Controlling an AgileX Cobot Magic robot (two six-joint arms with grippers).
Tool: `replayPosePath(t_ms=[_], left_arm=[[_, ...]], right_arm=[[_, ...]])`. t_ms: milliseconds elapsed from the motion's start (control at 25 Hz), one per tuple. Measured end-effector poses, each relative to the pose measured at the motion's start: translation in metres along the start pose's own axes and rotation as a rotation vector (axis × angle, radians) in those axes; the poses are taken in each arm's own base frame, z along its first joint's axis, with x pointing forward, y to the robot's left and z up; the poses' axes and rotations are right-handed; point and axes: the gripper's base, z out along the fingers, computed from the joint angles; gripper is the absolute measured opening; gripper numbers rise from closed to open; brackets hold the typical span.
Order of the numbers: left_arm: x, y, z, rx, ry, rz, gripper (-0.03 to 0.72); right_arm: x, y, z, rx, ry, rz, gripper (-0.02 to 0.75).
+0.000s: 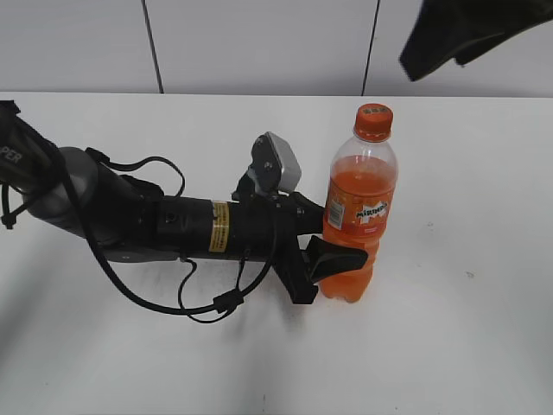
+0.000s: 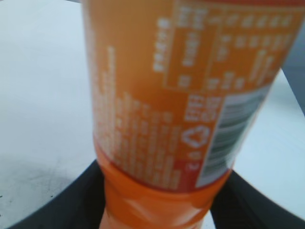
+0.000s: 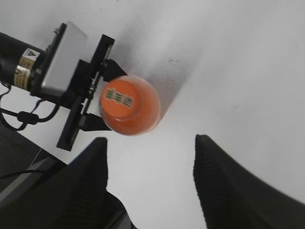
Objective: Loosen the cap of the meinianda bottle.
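The meinianda bottle stands upright on the white table, clear plastic with orange drink and an orange Mirinda label. Its orange cap sits on top; the right wrist view shows the cap from above. My left gripper is shut on the bottle's lower body, just under the label; the bottle fills the left wrist view with a finger on each side. My right gripper is open and empty, high above the bottle and off to one side of the cap. Only its dark tip shows in the exterior view.
The left arm lies across the white table from the left with looping cables. A grey wall panel runs behind the table's far edge.
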Motion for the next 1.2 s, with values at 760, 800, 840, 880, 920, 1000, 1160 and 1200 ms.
replayPosePath(t_ms=[760, 800, 840, 880, 920, 1000, 1160, 1200], left_arm=[[0.0, 0.0, 0.0, 0.005, 0.003, 0.004, 0.394], [0.0, -0.001, 0.0, 0.007, 0.003, 0.006, 0.394], [0.0, -0.001, 0.0, 0.007, 0.004, 0.007, 0.394], [0.0, -0.001, 0.0, 0.007, 0.004, 0.008, 0.394], [0.0, -0.001, 0.0, 0.007, 0.004, 0.008, 0.394], [0.0, -0.001, 0.0, 0.007, 0.004, 0.008, 0.394], [0.0, -0.001, 0.0, 0.013, 0.007, 0.016, 0.394], [0.0, -0.001, 0.0, 0.016, 0.009, 0.023, 0.394]], right_arm=[[-0.019, 0.011, 0.073, -0.057, 0.164, 0.022, 0.403], [-0.019, 0.011, 0.074, -0.059, 0.165, 0.022, 0.394], [-0.019, 0.011, 0.074, -0.061, 0.165, 0.022, 0.378], [-0.019, 0.011, 0.074, -0.061, 0.165, 0.015, 0.356], [-0.019, 0.011, 0.074, -0.062, 0.165, 0.005, 0.326], [-0.019, 0.011, 0.074, -0.065, 0.164, -0.026, 0.267], [-0.019, 0.012, 0.074, -0.086, 0.156, -0.247, 0.268], [-0.019, 0.012, 0.074, -0.098, 0.155, -0.36, 0.268]])
